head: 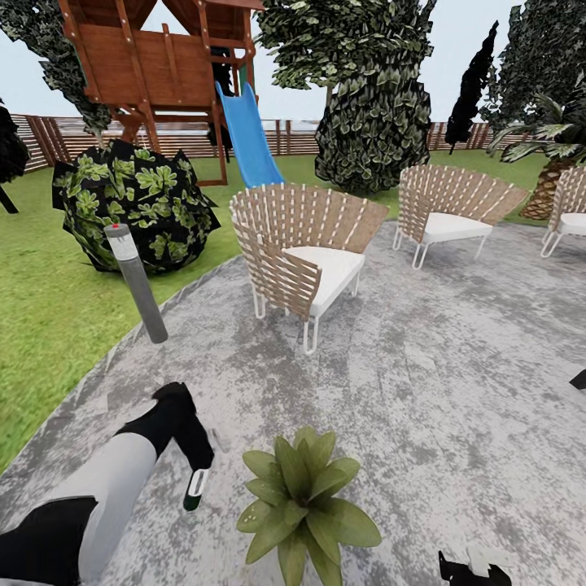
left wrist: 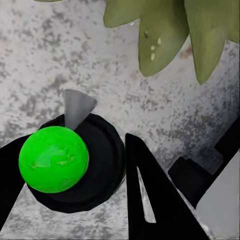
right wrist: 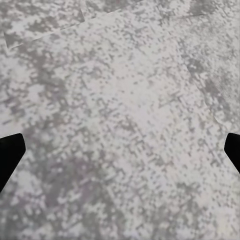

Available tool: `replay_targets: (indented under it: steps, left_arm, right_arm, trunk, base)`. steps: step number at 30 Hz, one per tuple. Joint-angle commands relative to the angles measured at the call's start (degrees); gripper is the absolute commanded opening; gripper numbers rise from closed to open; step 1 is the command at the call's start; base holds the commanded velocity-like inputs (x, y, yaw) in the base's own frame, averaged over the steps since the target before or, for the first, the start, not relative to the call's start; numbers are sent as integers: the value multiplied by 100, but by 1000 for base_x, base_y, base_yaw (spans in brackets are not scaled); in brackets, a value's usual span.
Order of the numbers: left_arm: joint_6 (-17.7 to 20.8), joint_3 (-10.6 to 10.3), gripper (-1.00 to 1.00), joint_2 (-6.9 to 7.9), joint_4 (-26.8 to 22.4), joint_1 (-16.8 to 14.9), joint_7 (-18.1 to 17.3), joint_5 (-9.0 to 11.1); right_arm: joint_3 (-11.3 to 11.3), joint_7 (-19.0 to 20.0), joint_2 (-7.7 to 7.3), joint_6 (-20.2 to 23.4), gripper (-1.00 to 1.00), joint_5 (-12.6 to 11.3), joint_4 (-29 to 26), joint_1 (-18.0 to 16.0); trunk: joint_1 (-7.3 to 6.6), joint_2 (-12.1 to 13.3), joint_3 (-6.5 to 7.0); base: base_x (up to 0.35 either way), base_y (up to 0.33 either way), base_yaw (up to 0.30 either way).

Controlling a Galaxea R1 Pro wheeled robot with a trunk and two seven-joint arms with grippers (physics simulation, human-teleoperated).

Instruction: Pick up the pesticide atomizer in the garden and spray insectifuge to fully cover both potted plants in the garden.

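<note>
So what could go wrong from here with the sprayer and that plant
1. The left hand holds the pesticide atomizer beside the potted plant, and pale specks show on just one leaf; coverage may end up patchy.
2. The bottle hangs low over the patio, so lowering further could knock it on the stone.
3. The grip may be slight, so the bottle could slip.

— Seating and lighting? 
— Three wicker chairs [head: 305, 252], one grey bollard lamp [head: 137, 282].

— Near the left gripper [head: 195, 480]? 
— One pesticide atomizer [head: 195, 491] between the fingers; one potted plant [head: 305, 505] just beside.

— Beyond, on the lawn? 
— One wooden play tower [head: 159, 61], one blue slide [head: 248, 134], one leafy bush [head: 130, 199].
</note>
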Motion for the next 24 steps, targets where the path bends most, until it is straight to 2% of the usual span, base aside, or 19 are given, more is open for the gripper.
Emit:
replay_targets:
  steps: [1,4,8,13,18,21,22,24]
  left_arm:
    - [62,45,-100,-16,-4,-53,-69,-193]
    - [58,39,-100,-18,-1,-66,-323,-465]
    - [47,21,-100,73,1,-3,-433,-668]
    - [-10,21,-100,248,66,64,-402,-692]
    - [-16,24,-100,233,86,113,-395,-690]
    - [-17,24,-100,241,64,346,-323,-689]
    - [-22,29,-100,260,41,526,-138,-687]
    - [-28,37,-100,297,59,687,77,-684]
  right_arm:
    - [49,-17,0,-13,100,-42,2,-2]
    - [48,-17,0,-13,100,-46,2,-5]
    - [47,-17,0,-13,100,-47,2,-3]
    - [43,-17,-2,-13,100,-49,2,-3]
    - [41,-17,-9,-13,100,-49,2,-3]
    - [41,-18,-10,-13,100,-49,2,-3]
    - [41,-17,-13,-13,100,-49,2,-2]
    - [41,-17,-16,-19,100,-49,2,-2]
  trunk:
    - [-1,-2,-5]
    - [-1,-2,-5]
    - [-1,-2,-5]
    - [-1,-2,-5]
    - [-1,-2,-5]
    - [-1,-2,-5]
    - [-1,-2,-5]
    - [-1,-2,-5]
  base:
    - [0,0,0]
    - [0,0,0]
    - [0,0,0]
    - [0,0,-58]
    - [0,0,-270]
    - [0,0,-100]
    - [0,0,-20]
    - [0,0,-9]
